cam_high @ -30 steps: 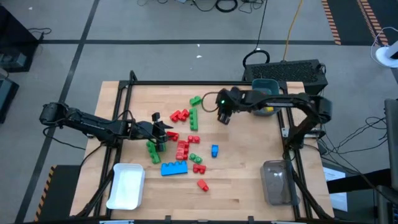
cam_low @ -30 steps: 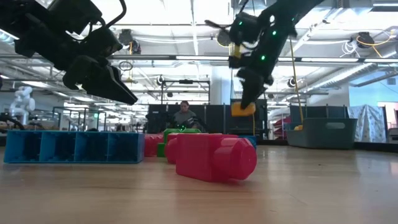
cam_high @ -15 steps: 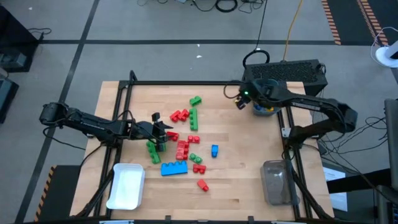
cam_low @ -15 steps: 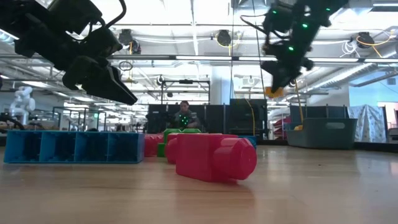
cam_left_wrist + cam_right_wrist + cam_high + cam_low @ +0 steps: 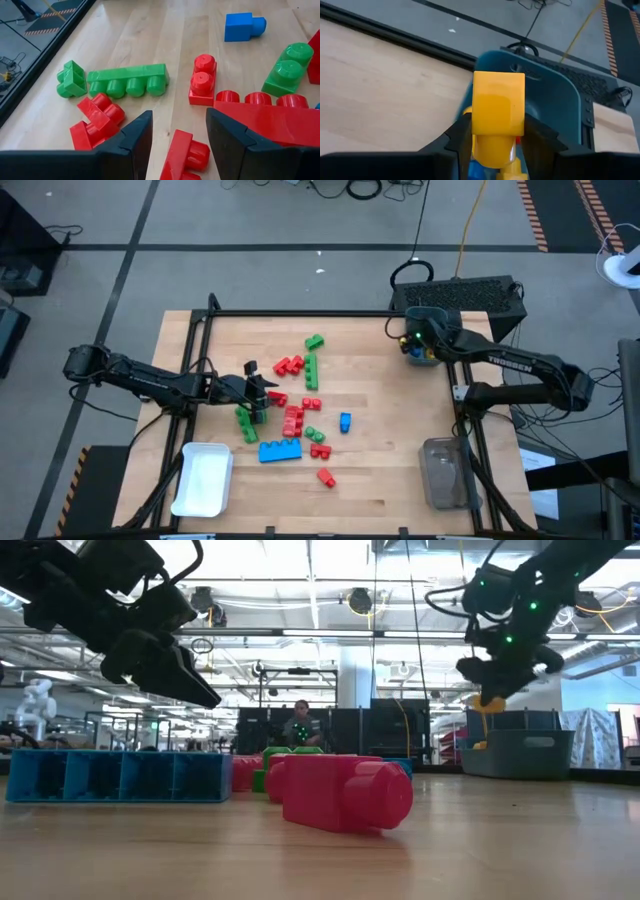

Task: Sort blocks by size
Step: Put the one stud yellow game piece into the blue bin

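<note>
Red, green and blue blocks (image 5: 300, 400) lie scattered on the middle of the table; a long blue block (image 5: 280, 451) lies nearer the front. My right gripper (image 5: 412, 348) is shut on a small yellow block (image 5: 498, 107) above the teal bin (image 5: 428, 332) at the far right. My left gripper (image 5: 262, 393) is open and empty, hovering low at the left side of the pile, with a small red block (image 5: 182, 152) just ahead between its fingers (image 5: 131, 145). My right gripper pinches the yellow block's two opposite sides (image 5: 476, 131) between its two fingers. The block is lifted clear, over the teal bin's near rim (image 5: 470, 95), with a stud end pointing back toward the wrist.
A white bin (image 5: 203, 478) stands at the near left corner and a clear bin (image 5: 444, 472) at the near right. The teal bin holds a few blocks (image 5: 512, 172). A person (image 5: 296, 725) sits in the room behind the table.
My right gripper has carried the yellow block from above the pile's far side toward the table's right edge, to over the teal bin, staying shut on it. My left gripper and the blocks on the table have kept still.
</note>
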### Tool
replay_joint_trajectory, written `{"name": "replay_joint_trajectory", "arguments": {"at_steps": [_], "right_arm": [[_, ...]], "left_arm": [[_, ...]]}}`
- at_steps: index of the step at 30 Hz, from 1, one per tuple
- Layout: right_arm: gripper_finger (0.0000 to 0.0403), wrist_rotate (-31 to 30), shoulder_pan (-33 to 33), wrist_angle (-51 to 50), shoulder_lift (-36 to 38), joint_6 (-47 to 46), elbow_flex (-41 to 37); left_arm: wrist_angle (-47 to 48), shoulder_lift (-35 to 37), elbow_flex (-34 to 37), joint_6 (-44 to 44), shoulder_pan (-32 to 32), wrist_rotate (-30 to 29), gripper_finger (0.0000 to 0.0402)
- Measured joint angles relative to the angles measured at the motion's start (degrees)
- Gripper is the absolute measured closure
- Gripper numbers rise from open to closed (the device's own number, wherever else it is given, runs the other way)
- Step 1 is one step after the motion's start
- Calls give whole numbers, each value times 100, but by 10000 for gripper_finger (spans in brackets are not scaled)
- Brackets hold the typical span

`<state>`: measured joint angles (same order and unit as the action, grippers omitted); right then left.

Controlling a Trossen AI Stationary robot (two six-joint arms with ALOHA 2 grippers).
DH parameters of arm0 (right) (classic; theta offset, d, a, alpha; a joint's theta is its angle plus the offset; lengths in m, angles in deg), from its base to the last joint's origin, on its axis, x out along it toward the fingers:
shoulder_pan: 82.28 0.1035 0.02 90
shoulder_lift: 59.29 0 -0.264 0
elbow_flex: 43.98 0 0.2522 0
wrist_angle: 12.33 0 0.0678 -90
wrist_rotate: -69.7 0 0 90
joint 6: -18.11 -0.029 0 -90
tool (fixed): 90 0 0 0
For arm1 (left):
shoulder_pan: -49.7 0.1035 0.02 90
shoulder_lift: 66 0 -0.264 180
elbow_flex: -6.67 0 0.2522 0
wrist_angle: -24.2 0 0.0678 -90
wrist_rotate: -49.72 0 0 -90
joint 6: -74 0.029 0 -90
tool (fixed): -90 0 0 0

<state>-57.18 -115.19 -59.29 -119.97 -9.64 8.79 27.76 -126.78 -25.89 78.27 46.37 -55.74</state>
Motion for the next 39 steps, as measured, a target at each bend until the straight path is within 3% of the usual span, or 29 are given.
{"name": "replay_joint_trajectory", "arguments": {"at_steps": [21, 29, 39], "right_arm": [[280, 133, -700, -4, 6, 147, -265], [278, 698, -842, 42, 6, 442, -265], [226, 675, -842, 43, 5, 442, -265]], "left_arm": [[-79, 0, 2, -118, -2, 4, 235], [-153, 0, 2, -116, -2, 7, 235], [-142, -1, 1, -109, -2, 35, 235]]}}
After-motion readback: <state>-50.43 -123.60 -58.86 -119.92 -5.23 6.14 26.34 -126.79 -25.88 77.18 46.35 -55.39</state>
